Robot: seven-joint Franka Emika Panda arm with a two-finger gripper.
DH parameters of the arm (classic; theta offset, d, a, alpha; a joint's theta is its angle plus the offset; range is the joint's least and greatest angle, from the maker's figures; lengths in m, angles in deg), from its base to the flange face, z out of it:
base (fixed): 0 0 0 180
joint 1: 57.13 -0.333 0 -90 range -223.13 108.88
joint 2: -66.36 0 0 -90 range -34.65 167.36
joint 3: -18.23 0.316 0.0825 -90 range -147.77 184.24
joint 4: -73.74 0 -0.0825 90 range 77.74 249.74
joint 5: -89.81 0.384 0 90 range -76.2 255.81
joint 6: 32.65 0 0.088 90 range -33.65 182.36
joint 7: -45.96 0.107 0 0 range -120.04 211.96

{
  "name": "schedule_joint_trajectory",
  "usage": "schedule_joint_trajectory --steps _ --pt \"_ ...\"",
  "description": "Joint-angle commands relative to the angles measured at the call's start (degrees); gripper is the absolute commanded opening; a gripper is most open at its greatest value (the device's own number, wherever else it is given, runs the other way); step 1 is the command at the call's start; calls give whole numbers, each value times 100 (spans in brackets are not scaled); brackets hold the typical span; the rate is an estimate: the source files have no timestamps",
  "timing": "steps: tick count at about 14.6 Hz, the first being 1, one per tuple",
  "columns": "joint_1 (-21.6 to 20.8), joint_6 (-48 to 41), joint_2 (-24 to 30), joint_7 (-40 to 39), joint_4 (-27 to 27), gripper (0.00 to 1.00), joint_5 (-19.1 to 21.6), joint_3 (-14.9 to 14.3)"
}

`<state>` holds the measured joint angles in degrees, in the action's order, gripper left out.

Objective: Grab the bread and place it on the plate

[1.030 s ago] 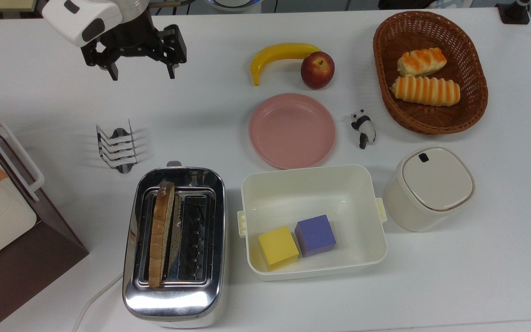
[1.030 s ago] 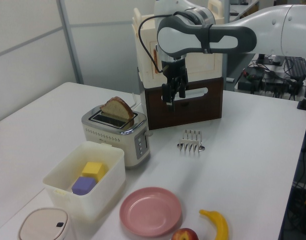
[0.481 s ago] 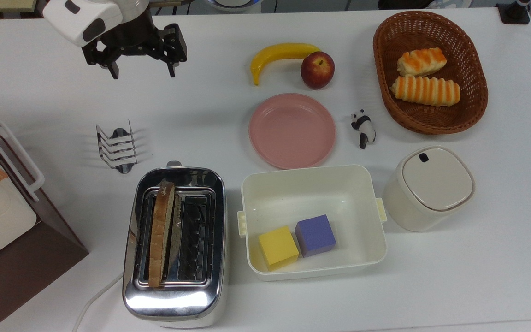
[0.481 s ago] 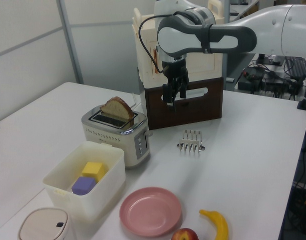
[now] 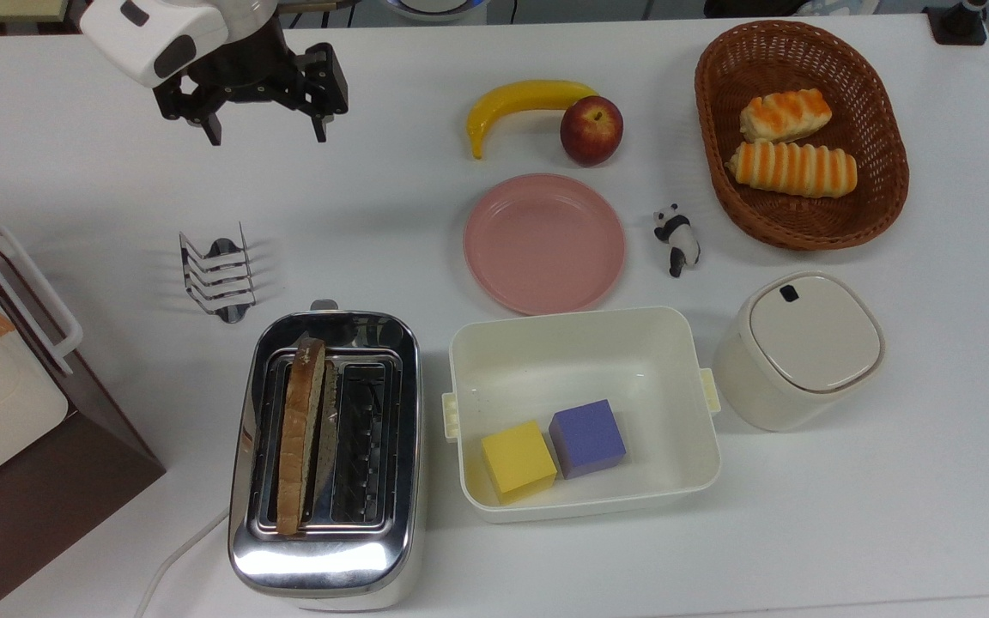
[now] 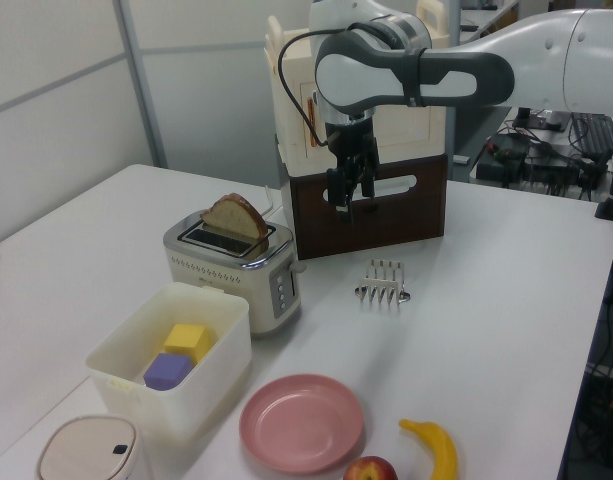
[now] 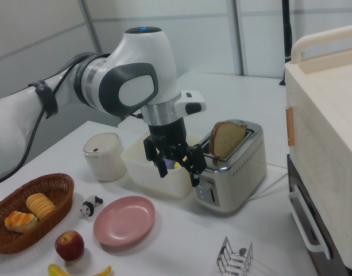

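Note:
A slice of brown bread point(image 5: 300, 433) stands upright in the left slot of a chrome toaster point(image 5: 327, 554), with its rounded top sticking out point(image 6: 236, 215) point(image 7: 227, 138). The pink plate point(image 5: 544, 243) lies bare on the white table, to the toaster's upper right in the top view point(image 6: 301, 422) point(image 7: 124, 221). My gripper point(image 5: 267, 136) hangs open and holds nothing. In the top view it is above the table near the far edge, well beyond the toaster. It points downward point(image 6: 346, 208) point(image 7: 179, 174).
A wire toast rack point(image 5: 218, 276) stands between gripper and toaster. A white box point(image 5: 585, 343) with a yellow and a purple cube sits beside the toaster. A lidded canister point(image 5: 808, 348), basket of rolls point(image 5: 799, 51), banana point(image 5: 520, 99), apple point(image 5: 591, 129) and panda figure point(image 5: 676, 239) ring the plate; a brown-and-cream cabinet point(image 5: 5, 429) stands at the left edge in the top view.
The gripper has drifted slightly toward the table's far edge in the top view, still open. Nothing else has moved.

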<state>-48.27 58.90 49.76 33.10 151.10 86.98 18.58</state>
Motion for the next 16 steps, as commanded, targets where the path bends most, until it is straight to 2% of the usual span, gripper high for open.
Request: schedule_joint_trajectory --steps 1,13,16 --pt "-24 -128 183 38 166 100 -25 -44" --pt "-33 -49 148 47 166 100 19 -44" --pt "-33 231 104 300 157 100 124 -43"
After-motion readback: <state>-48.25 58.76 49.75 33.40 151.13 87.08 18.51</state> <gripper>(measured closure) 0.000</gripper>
